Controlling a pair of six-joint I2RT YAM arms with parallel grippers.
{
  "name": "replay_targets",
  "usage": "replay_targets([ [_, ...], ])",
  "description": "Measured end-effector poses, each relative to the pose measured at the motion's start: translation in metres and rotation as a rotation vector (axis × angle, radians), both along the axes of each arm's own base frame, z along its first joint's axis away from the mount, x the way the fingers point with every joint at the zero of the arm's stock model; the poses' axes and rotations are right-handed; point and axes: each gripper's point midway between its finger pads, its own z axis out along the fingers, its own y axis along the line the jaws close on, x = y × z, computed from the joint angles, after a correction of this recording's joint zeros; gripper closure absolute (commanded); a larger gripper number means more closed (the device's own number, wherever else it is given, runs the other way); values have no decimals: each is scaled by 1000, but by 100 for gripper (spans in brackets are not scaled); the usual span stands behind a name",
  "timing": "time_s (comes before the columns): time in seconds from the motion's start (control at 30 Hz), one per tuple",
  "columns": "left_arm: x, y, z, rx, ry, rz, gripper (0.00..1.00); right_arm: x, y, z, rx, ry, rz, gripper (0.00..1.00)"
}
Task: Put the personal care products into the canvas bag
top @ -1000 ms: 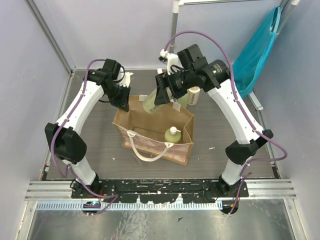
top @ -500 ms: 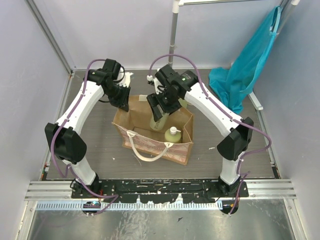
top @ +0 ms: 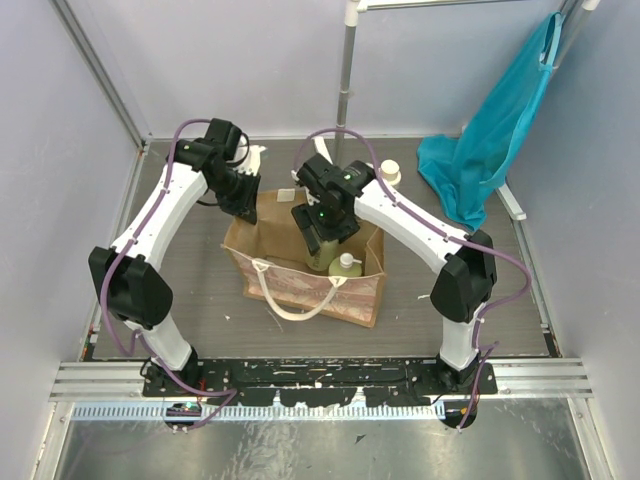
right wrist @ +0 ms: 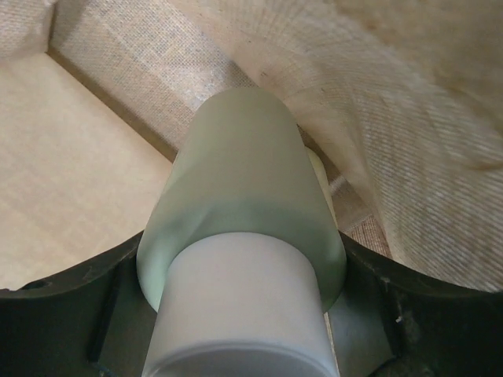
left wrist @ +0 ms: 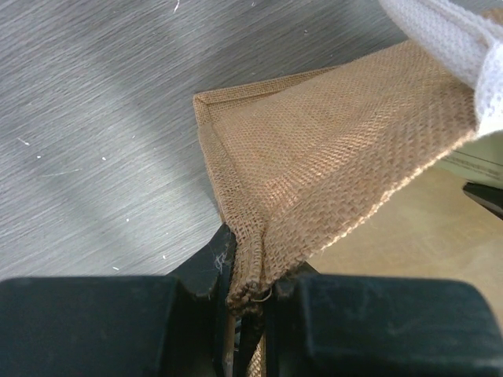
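Status: task partly complete. One pump-top bottle (top: 347,268) stands upright inside the canvas bag (top: 300,285), close to the bag's near right wall. A second bottle (right wrist: 240,212) is held by the right gripper (top: 326,232). Its jaws are set wide around the bottle's body near the white cap. Gripper and bottle are inside the bag mouth, at the centre of the overhead frame. The right wrist view shows the bottle's base pointing down toward the bag floor, but contact with the floor cannot be confirmed. A third bottle (top: 388,175), cream-capped, stands on the table (top: 190,300) behind the bag, upper centre-right of the overhead frame, near the teal cloth (top: 470,160). No further bottle is visible in any view.

The left gripper (left wrist: 245,292) is pinched shut on the rim fabric at the bag's rear left corner, which props the mouth open.

Remaining work, as judged: release the held bottle, then collect the third bottle and any product not in view.

Edges and clearance:
- The held bottle sits close to the fabric wall on the right of the right wrist frame. Bare bag floor lies to the left.
- The pump-top bottle is just beside the held bottle on the near side. A sideways shift could tip it.
- The front handle (top: 295,300) droops outside the near wall, clear of the mouth.
- Withdrawal straight up appears unobstructed.
- The vertical pole (top: 347,70) stands behind the bag, near the route to the third bottle.
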Motion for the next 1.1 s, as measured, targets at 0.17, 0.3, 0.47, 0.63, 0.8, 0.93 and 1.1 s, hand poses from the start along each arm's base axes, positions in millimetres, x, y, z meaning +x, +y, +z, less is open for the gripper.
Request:
replay_targets([
  [0.17, -1, 0, 0, 0, 5, -1, 100, -1, -3, -26, -23, 18, -17, 99],
  [0.3, -2, -1, 0, -1, 8, -3, 100, -2, -3, -36, -28, 22, -21, 99],
  [0.47, -2, 0, 0, 0, 9, -3, 100, -3, -4, -42, -34, 27, -19, 99],
  [0.63, -4, 0, -1, 3, 15, -4, 100, -4, -6, -49, -50, 26, -10, 99],
  [0.8, -6, 0, -1, 6, 22, -4, 100, -5, -7, -56, -66, 28, 1, 73],
  [0.93, -6, 1, -2, 12, 22, -4, 100, -5, -7, -60, -69, 29, 3, 43],
  [1.1, -6, 1, -2, 14, 22, -2, 100, -5, -6, -60, -68, 26, 5, 18],
])
